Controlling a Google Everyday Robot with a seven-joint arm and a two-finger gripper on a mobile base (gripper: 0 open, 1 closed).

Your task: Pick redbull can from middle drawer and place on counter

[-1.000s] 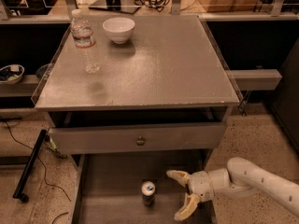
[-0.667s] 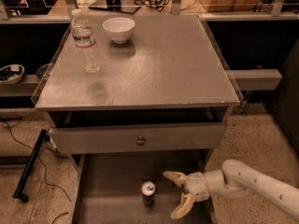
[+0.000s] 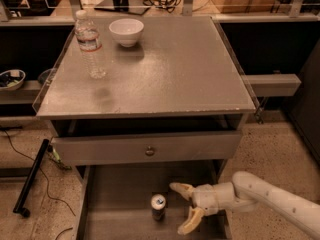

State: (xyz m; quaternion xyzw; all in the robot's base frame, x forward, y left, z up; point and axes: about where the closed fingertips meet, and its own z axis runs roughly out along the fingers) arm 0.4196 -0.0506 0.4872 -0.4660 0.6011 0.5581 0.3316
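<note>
The can (image 3: pixel 158 206) stands upright on the flat, bare grey-brown floor of the open drawer (image 3: pixel 120 199). Its long axis is vertical and its silver top with the pull tab faces up, above a dark slim cylindrical body. Just right of it, not touching, is the gripper (image 3: pixel 184 206) on a smooth white arm (image 3: pixel 270 199) that reaches in from the right. Its two tan, curved fingers (image 3: pixel 181 188) are spread wide towards the can and hold nothing. Above is a knobbed drawer (image 3: pixel 147 148), partly pulled out. The counter (image 3: pixel 170 79) is a square, slightly glossy grey slab with worn edges. On it a clear plastic bottle (image 3: pixel 90 44) stands upright beside a round white bowl (image 3: pixel 126 31).
</note>
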